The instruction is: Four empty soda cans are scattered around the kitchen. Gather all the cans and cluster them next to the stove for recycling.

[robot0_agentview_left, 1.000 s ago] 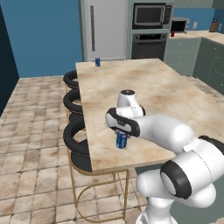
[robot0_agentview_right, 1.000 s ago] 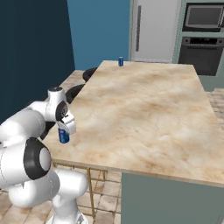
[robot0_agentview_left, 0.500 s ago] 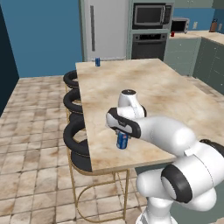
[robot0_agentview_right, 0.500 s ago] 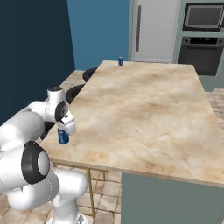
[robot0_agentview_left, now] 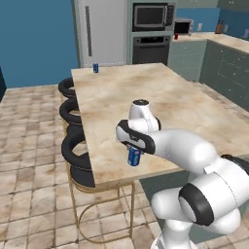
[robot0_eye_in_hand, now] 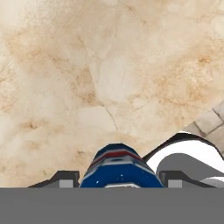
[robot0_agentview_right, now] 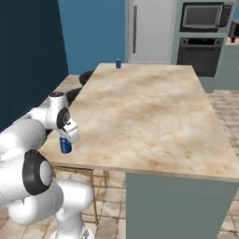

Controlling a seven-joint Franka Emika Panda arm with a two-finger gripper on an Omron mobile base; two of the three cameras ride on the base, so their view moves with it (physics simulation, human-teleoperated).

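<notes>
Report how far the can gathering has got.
Done: nothing clustered yet; no stove in sight. In hand: the gripper is shut on a blue can above the near edge of the island counter. Left: a second blue can at the far corner, plus the rest.

A blue soda can point(robot0_eye_in_hand: 119, 169) banded red and white sits between my dark fingertips point(robot0_eye_in_hand: 65, 179) over the beige marbled countertop point(robot0_eye_in_hand: 109, 78).

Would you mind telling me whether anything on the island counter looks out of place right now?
One blue soda can stands alone at the island counter's far corner, away from any stove. Another blue can is held in the gripper near the counter's near edge. Nothing is spilled or damaged.
</notes>
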